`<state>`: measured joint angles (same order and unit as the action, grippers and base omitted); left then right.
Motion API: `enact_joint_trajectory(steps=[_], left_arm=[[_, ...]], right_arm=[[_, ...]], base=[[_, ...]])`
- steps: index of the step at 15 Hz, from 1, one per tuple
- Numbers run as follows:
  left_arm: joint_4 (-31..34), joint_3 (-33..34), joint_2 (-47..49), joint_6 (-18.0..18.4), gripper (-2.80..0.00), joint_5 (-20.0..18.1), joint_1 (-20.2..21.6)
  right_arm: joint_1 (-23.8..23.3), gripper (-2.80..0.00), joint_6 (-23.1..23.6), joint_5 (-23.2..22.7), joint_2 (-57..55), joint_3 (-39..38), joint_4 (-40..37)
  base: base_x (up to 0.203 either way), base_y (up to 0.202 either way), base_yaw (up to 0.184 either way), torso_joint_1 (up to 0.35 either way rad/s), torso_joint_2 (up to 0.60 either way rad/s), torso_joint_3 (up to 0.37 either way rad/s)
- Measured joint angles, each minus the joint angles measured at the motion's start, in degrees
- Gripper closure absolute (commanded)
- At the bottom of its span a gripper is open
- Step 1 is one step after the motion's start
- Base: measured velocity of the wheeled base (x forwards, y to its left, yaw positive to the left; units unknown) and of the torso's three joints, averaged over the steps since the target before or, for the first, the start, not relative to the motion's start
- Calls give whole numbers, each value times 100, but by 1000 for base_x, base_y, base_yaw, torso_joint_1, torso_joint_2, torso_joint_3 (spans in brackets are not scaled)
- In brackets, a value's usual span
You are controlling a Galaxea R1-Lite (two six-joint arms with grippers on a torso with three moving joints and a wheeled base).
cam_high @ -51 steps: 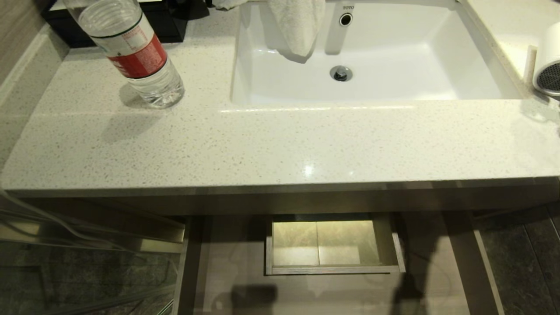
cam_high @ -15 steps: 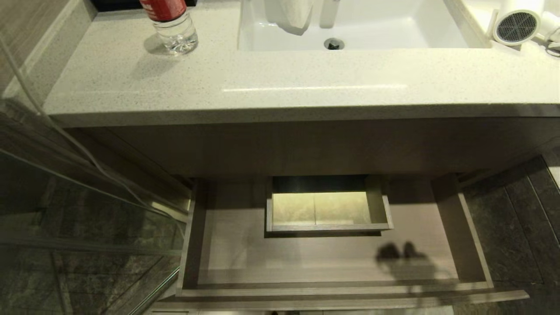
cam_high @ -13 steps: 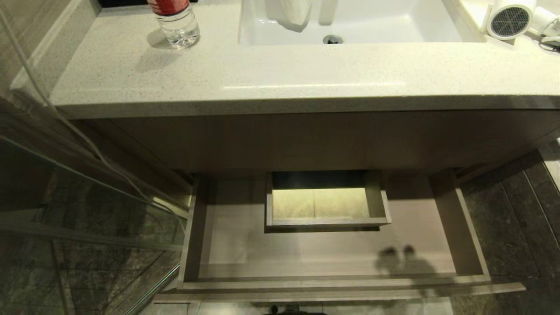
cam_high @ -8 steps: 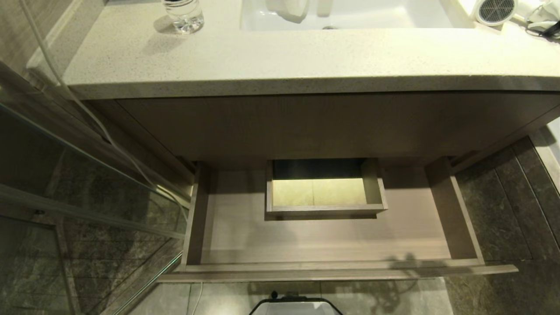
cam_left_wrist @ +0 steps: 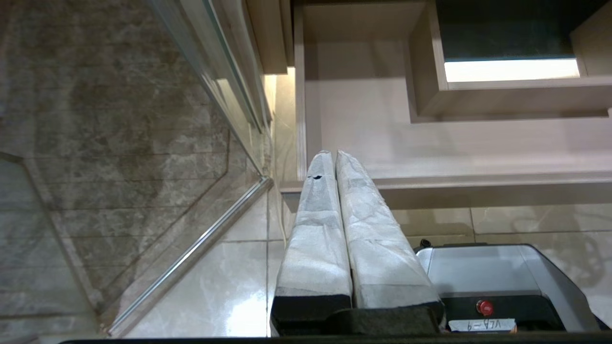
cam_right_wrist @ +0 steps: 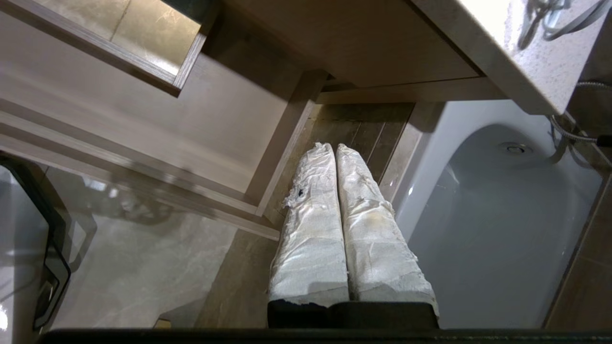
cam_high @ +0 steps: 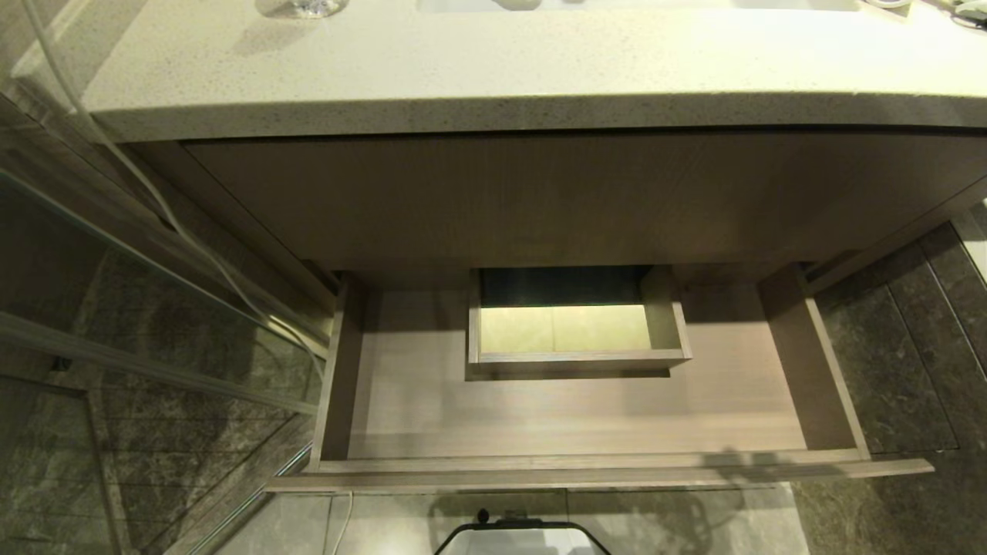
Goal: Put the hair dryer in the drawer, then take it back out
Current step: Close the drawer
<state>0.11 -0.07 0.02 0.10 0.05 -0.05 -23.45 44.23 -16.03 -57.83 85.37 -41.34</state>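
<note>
Writing: white label (cam_left_wrist: 482, 325) on robot base, upside down, unclear.
Drawer (cam_high: 570, 416): pulled out.
Left gripper (cam_left_wrist: 335, 155): fingers pressed together.
Right gripper (cam_right_wrist: 333, 148): pressed together, beside drawer's right corner.
Bottle (cam_high: 302, 7): cut off at countertop (cam_high: 493, 69) far edge.

White-wrapped fingers (cam_left_wrist: 330, 224) on black mounts

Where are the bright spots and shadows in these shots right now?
Head view: the boxed cutout in the open drawer glows yellow; a mottled shadow crosses the drawer's front edge at right. Left wrist view: the cutout is washed out white, glare on the floor tiles. Right wrist view: the countertop is overexposed.
</note>
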Motion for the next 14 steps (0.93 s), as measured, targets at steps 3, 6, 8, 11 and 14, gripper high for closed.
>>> enact_joint_trajectory(steps=[3,6,8,11,14], left_arm=[[-3,0,0,0,0,5,2],[-3,-2,0,0,0,0,2],[3,-4,0,0,0,2,0],[3,-2,0,0,0,2,0],[-2,-2,0,0,0,2,0]], right_arm=[[22,0,1,0,141,-226,2],[28,0,1,7,215,-357,23],[30,0,0,5,235,-410,33],[45,0,0,2,254,-458,138],[85,0,-2,2,254,-503,243]], base=[[0,0,0,-294,546,244],[0,0,0,-299,535,245],[0,0,0,-285,518,221],[0,0,0,-283,501,210],[0,0,0,-289,494,201]])
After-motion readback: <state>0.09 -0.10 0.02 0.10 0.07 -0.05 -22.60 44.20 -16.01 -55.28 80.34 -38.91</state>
